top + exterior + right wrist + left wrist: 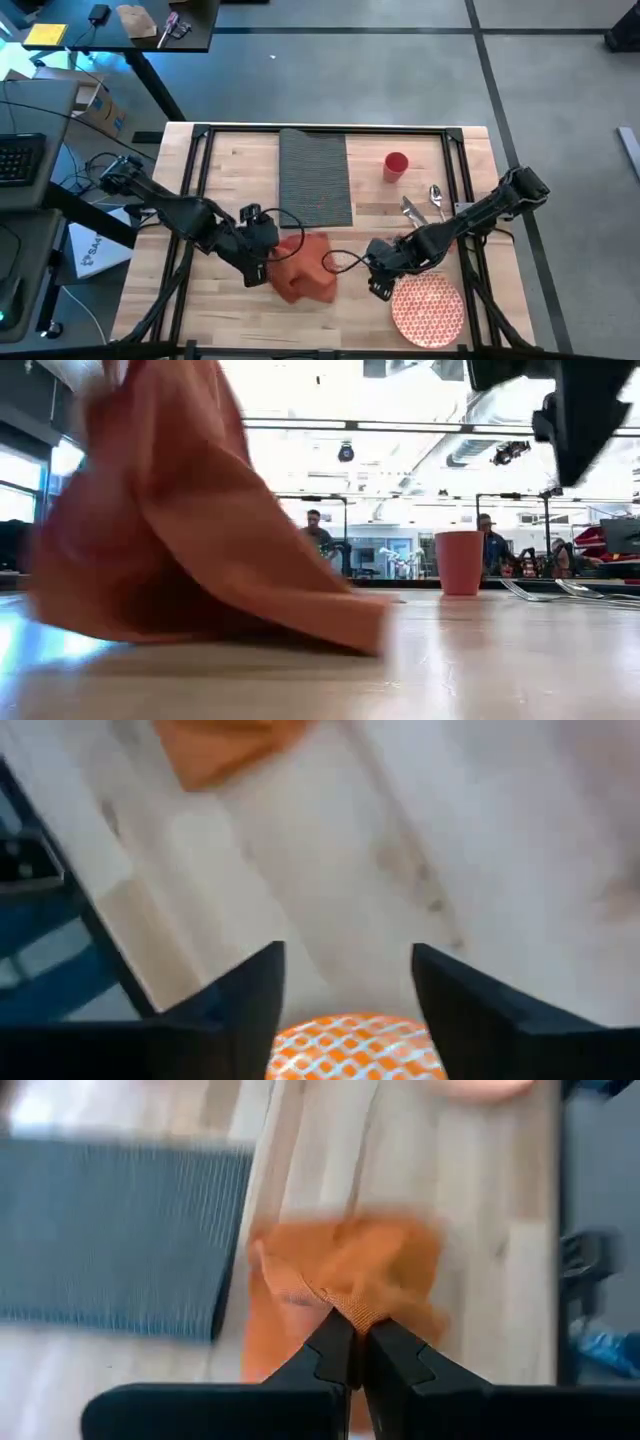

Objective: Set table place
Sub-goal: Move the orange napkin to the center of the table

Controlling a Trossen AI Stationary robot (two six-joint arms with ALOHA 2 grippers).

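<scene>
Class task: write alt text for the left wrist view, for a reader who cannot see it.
The left gripper is shut on a pinched fold of the orange napkin, which hangs bunched over the wooden table. The dark grey ribbed placemat lies flat on the table beside the napkin.

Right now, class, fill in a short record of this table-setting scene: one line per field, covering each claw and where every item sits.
left claw: shut on the orange napkin, part lifted off the table
right claw: open, just above the patterned plate
placemat: dark ribbed, far centre, nothing on it
red cup: upright, right of the placemat
fork and spoon: on bare wood between cup and plate
background: people beyond the table
</scene>
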